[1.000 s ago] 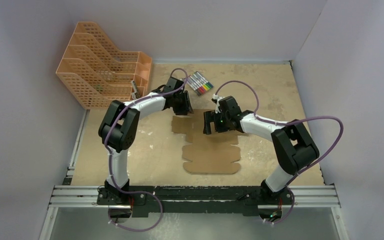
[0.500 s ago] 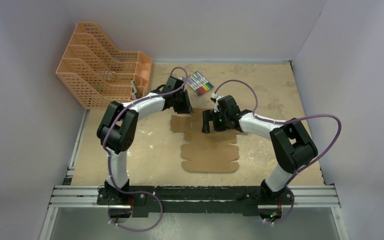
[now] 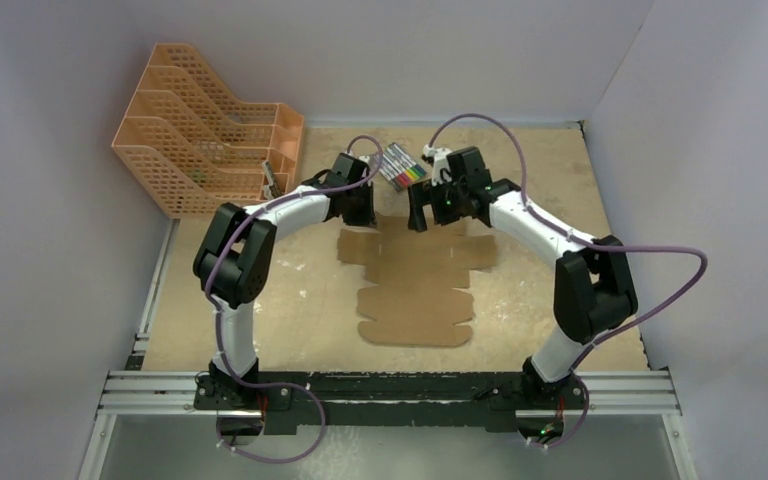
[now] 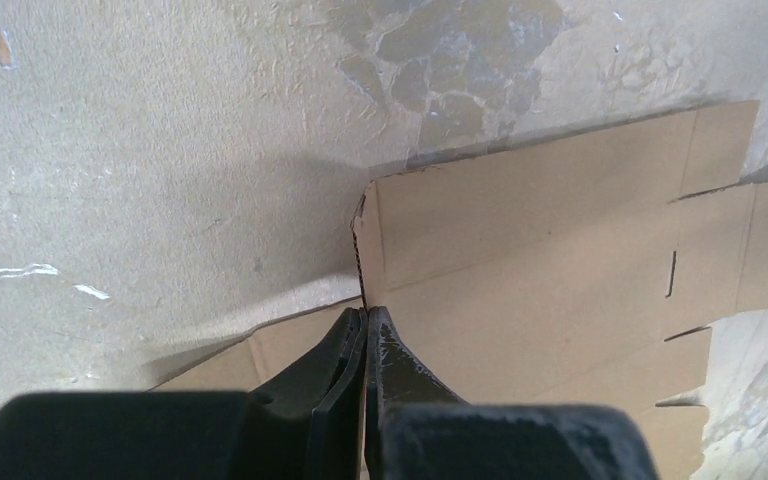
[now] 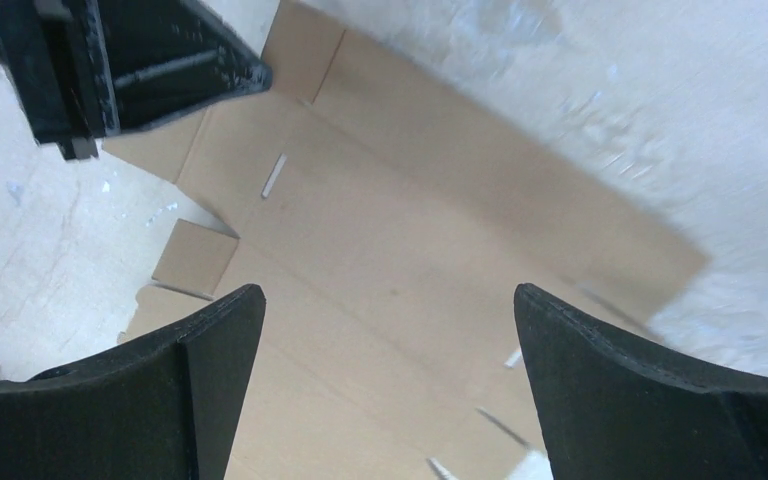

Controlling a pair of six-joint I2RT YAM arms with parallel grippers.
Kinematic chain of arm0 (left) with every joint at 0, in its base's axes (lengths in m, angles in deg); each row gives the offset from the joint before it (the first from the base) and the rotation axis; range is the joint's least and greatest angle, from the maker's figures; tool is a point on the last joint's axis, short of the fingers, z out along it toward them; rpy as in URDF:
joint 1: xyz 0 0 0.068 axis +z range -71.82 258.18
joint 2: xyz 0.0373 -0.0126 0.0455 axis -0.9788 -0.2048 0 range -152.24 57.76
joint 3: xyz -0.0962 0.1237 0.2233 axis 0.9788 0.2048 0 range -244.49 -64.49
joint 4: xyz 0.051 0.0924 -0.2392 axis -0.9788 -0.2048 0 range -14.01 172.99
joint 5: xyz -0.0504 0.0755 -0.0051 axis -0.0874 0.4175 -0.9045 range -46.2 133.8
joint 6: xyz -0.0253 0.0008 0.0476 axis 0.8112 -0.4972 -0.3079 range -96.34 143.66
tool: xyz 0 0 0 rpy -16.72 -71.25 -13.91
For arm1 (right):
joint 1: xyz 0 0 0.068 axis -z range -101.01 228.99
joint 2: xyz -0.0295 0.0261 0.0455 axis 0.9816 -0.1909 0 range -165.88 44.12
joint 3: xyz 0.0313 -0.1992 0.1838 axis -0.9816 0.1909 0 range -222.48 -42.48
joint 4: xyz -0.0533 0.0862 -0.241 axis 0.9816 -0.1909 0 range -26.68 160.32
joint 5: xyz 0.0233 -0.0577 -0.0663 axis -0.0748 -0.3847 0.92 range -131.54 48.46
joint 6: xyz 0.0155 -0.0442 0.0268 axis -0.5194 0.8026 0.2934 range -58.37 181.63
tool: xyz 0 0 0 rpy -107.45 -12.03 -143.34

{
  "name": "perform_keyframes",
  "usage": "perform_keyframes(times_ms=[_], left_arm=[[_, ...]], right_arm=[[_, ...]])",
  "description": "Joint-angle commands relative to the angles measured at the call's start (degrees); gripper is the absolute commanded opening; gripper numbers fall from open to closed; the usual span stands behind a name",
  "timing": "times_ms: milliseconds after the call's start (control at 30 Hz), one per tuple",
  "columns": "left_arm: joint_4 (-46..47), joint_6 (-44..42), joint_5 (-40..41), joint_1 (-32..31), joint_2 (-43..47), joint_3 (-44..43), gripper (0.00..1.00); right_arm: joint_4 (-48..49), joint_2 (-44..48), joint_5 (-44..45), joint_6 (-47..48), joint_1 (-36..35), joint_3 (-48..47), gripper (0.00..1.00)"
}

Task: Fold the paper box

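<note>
Left wrist view: left jaws pinch the paper box (image 4: 560, 260) by a flap edge, right jaws spread above it; light, bendable card, probably best gripped at edges.

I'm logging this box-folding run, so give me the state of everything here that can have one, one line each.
paper box: unfolded sheet on the table, far edge pinched.
left fingers: shut on the paper box's edge.
right fingers: wide open above the sheet, holding nothing.
file rack: upright in the far left corner.
markers: lying side by side on the table.
</note>
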Motion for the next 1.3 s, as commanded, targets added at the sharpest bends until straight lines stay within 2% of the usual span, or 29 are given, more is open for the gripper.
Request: perform_keyframes(times_ms=[0, 167, 400, 600, 800, 967, 1033, 1167, 1267], left_arm=[[2.2, -6.78, 0.6, -0.25, 5.34, -1.16, 0.0], [5.29, -9.31, -1.14, -0.25, 8.21, 0.75, 0.0], [9.53, -10.55, -4.95, -0.25, 11.22, 2.86, 0.0], [12.75, -11.24, -6.86, -0.25, 13.61, 4.95, 0.0], [13.21, -11.61, -7.11, -0.25, 15.02, 5.86, 0.0], [14.34, -11.24, -6.68, -0.25, 16.31, 7.0, 0.0], [14.32, -11.25, -6.54, -0.25, 16.19, 7.08, 0.0], [14.78, -10.83, -6.35, -0.25, 16.33, 7.44, 0.0], [14.84, -10.64, -5.33, -0.25, 16.79, 7.63, 0.11]], right_arm=[[-6.69, -2.62, -7.67, 9.96, 4.32, -9.0, 0.98], [-12.98, -9.28, -14.18, 17.57, 6.21, -18.63, 0.96], [-16.26, -15.98, -18.99, 23.41, 7.46, -25.7, 0.92], [-16.97, -19.64, -21.1, 26.18, 8.17, -27.52, 0.88], [-17.13, -21.09, -27.67, 28.88, 10.17, -27.08, 0.81], [-20.81, -22.69, -31.5, 31.65, 10.22, -28.63, 0.63], [-21.72, -22.71, -32.93, 32.11, 10.23, -28.65, 0.51], [-22.98, -21.62, -32.33, 33.31, 10.23, -28.25, 0.17], [-21.85, -19.28, -28.39, 33.69, 10.17, -27.63, 0.0]])
